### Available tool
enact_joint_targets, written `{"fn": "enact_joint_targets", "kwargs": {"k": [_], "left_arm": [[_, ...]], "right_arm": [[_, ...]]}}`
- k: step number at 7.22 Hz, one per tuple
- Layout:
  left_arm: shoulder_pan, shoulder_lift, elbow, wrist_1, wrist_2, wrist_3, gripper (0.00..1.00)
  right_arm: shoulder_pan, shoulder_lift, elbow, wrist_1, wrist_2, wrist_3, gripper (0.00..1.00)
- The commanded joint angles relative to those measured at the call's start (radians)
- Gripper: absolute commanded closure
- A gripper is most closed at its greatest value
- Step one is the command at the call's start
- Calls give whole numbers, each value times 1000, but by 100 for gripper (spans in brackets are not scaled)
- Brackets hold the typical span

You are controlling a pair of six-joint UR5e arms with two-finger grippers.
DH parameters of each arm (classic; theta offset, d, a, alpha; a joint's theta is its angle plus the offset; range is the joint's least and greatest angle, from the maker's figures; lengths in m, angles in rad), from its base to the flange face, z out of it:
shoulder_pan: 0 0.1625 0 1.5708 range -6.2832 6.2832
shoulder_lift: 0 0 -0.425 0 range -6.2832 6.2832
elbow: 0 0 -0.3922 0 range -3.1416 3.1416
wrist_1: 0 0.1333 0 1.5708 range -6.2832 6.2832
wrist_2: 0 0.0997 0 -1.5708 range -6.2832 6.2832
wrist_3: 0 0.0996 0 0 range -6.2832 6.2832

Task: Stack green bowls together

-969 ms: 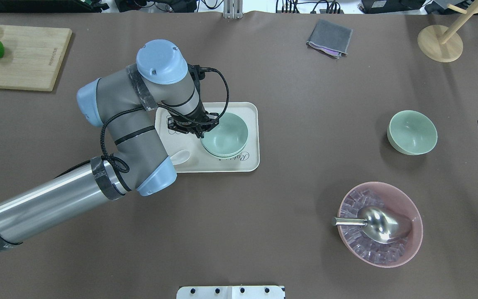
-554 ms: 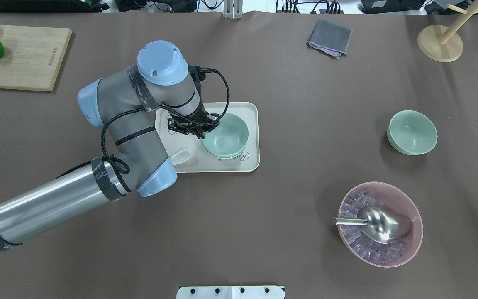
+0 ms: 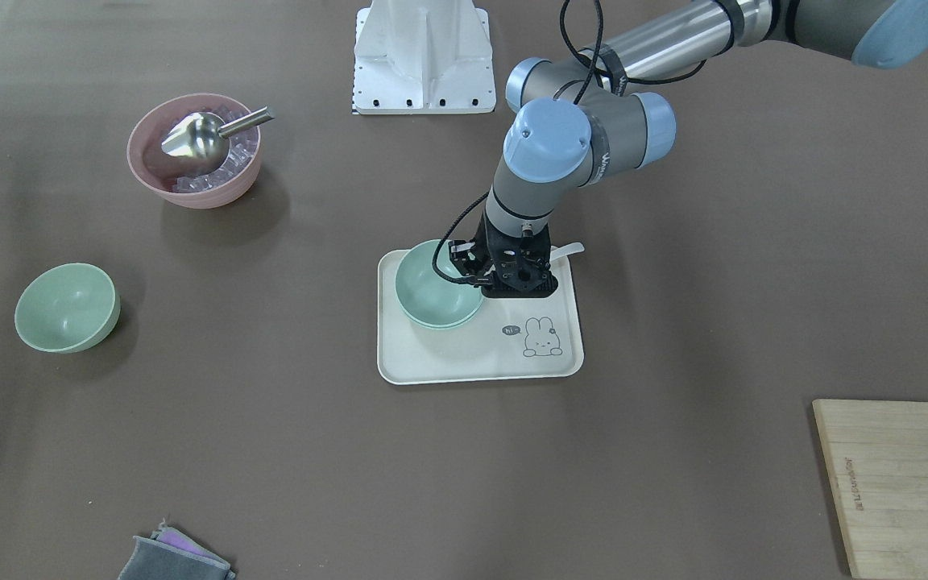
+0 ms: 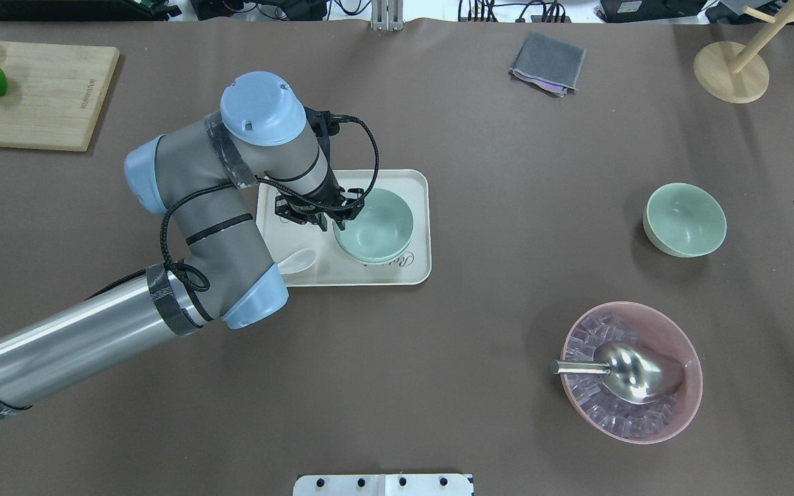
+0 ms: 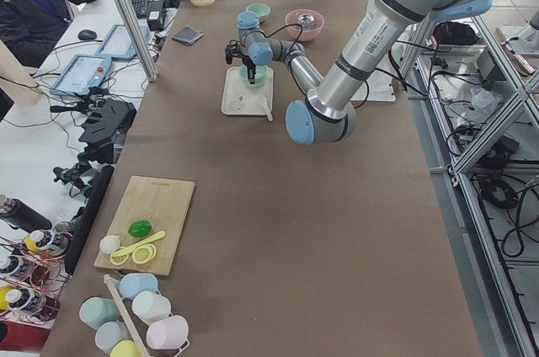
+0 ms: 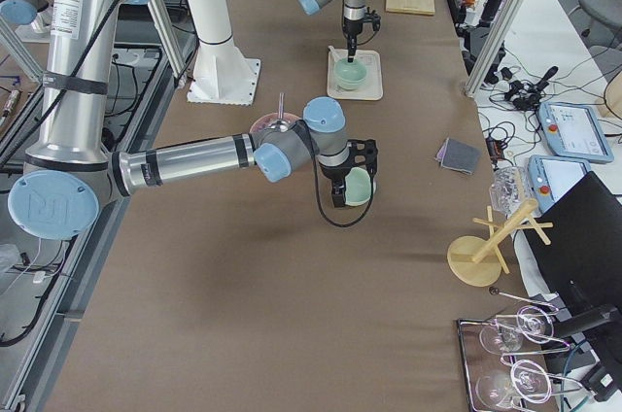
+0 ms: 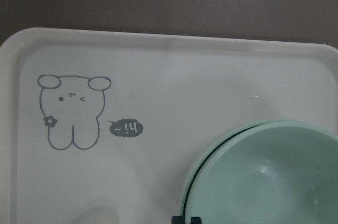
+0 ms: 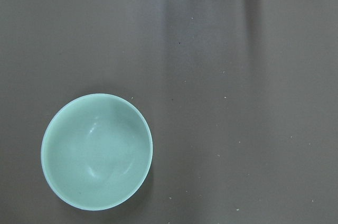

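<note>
Two green bowls [image 4: 376,224] sit nested on the cream tray [image 4: 411,182], also seen in the front view [image 3: 432,286] and the left wrist view [image 7: 264,176]. My left gripper [image 4: 338,222] stands at the stack's rim. Its fingertips [image 7: 186,220] sit close together astride the top bowl's rim. A third green bowl [image 4: 684,219] stands alone to the right and shows in the right wrist view [image 8: 96,151]. My right gripper [image 6: 338,193] hangs high to the right of that bowl. I cannot tell whether it is open or shut.
A pink bowl [image 4: 631,372] with ice and a metal scoop stands front right. A white spoon [image 4: 298,260] lies on the tray. A cutting board [image 4: 38,96] lies far left, with a grey cloth [image 4: 547,63] and a wooden stand [image 4: 731,72] at the back.
My left gripper has opened slightly. The nested bowls have stayed in place on the tray.
</note>
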Motion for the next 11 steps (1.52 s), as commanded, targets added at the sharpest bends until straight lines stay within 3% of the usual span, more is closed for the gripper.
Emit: {"fn": "enact_joint_targets", "kwargs": {"k": [1, 4, 6, 8, 10, 11], "left_arm": [[-2, 7, -17, -17, 2, 1, 5], [-34, 10, -146, 79, -9, 1, 3], [-73, 55, -351, 350, -9, 114, 2], [-187, 168, -547, 558, -9, 348, 2], [-410, 358, -617, 595, -12, 716, 2], [-546, 445, -596, 597, -56, 964, 2]], "right_arm": [[0, 1, 0, 0, 1, 0, 0], [0, 0, 0, 0, 0, -6, 0], [-6, 21, 8, 0, -2, -6, 0], [-14, 30, 18, -2, -23, -6, 0], [-14, 44, 21, -2, -25, -6, 0], [-14, 44, 21, -3, -26, 1, 0]]}}
